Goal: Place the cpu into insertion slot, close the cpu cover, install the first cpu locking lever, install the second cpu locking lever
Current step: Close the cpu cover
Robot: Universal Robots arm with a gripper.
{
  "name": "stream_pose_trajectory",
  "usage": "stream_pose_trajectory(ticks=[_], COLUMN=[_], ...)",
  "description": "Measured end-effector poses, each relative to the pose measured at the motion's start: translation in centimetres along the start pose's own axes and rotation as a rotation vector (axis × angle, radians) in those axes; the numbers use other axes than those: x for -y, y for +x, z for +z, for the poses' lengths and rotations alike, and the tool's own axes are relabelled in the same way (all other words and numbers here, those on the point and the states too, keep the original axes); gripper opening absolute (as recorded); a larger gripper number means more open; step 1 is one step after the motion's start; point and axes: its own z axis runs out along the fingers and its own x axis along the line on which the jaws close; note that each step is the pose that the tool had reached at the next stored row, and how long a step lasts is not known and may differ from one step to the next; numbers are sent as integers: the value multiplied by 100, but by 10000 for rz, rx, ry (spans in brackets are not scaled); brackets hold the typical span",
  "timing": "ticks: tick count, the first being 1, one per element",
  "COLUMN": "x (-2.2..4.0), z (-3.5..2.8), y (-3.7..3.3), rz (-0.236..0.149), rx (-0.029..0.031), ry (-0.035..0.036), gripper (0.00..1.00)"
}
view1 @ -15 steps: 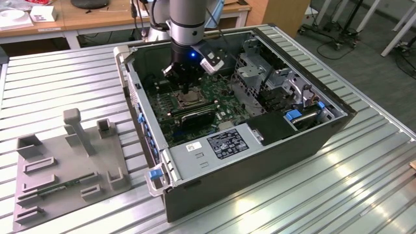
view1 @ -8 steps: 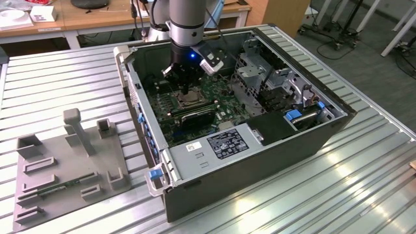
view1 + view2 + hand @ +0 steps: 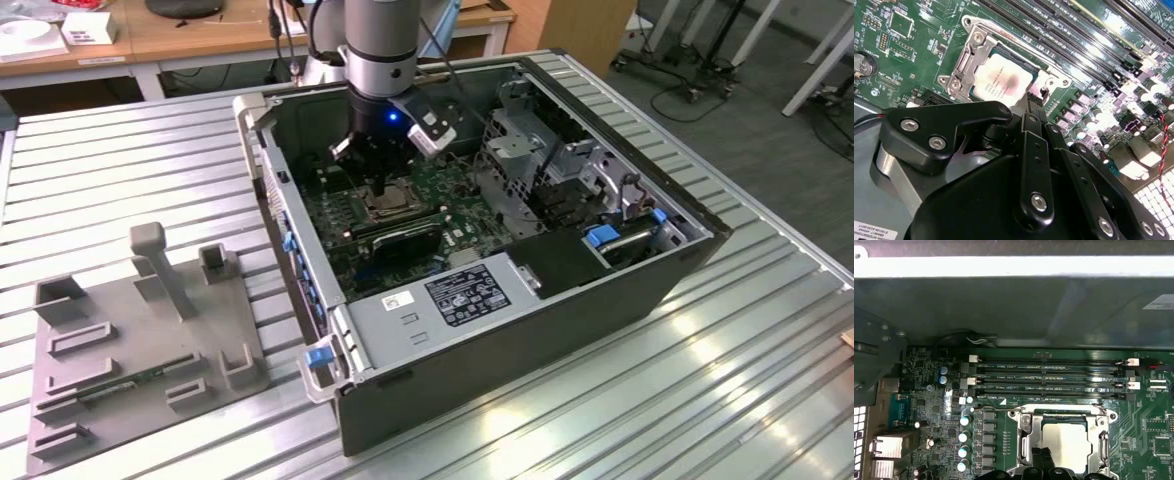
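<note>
**Silvery chip seated under its frame, fingers closed at the socket's edge**

We see the cpu (image 3: 1004, 82) lying flat in the insertion slot (image 3: 1064, 416). Its pale face shows through the window of the cpu cover (image 3: 970, 56), which lies down over it rather than standing open. We read that as the first two steps done: the chip sits square in the socket, and the frame rests over its edges to hold it there.

The gripper (image 3: 1033, 101) has its fingers drawn together with nothing between them. The joined tip is just beside one edge of the cover. We judge that a narrow, closed tip like this suits pushing on a thin lever rather than grasping anything. We cannot tell whether it is touching metal, because the fingers' own bulk hides the contact point. It is probably very close.

In the exterior view the arm drops almost straight down into the open computer case (image 3: 534, 350), which lies on its side on the slatted metal table (image 3: 134, 180). The wrist is upright and the fingers point down at the green board. That keeps them clear of the memory slots (image 3: 1049, 375) beside the socket.
</note>
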Motion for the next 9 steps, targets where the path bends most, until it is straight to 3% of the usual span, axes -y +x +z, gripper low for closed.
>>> stream_pose_trajectory(ticks=[9], x=[1], z=[27], y=[10], rz=[3], rx=[1], ry=[-1], gripper=[10])
